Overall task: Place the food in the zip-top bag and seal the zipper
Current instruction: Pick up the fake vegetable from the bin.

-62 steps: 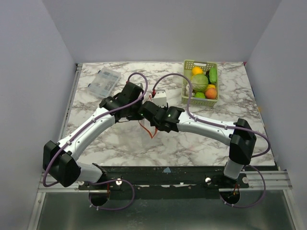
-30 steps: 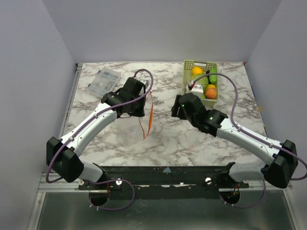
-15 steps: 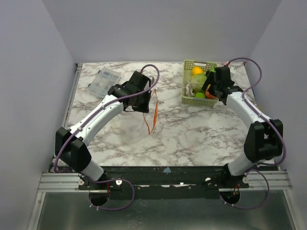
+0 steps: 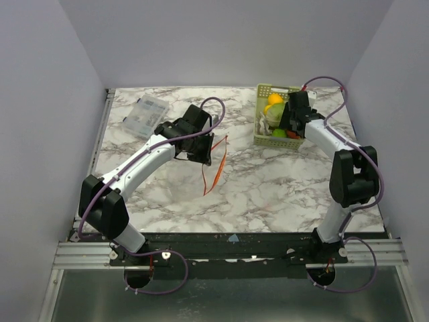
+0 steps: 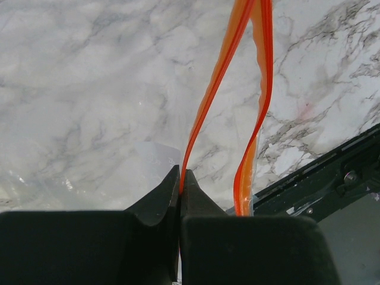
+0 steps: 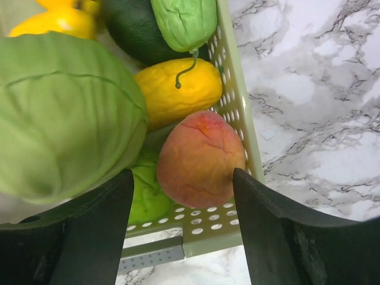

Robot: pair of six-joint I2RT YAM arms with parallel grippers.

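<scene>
- The right arm has left the middle of the surface, where both arms met at the bag a couple of seconds ago, and has swung out to the basket [image 4: 261, 90] at the far right.
- The left arm has carried the bag [image 4: 213, 164] a little to the right and holds it up alone, left of centre.
- My reading is that the bag is ready for loading and the first pick is starting. No food is in the bag yet.
- The left end effector [image 5: 180, 178] is clamped tight on one side of the zipper [image 5: 208, 101]. The other orange side bows away, so the mouth gapes.
- The clear film hangs below; from above I cannot tell whether its lower edge touches the surface.
- The right arm is stretched far forward, its wrist tipped down over the basket's near end.
- The right end effector [image 6: 183, 175] stands wide, one finger on each side of the red-orange fruit [image 6: 196, 157], and grips nothing.
- That fruit lies against the basket's near right wall, beside the green cabbage [image 6: 65, 113] and just nearer than the lemon [image 6: 172, 89].
</scene>
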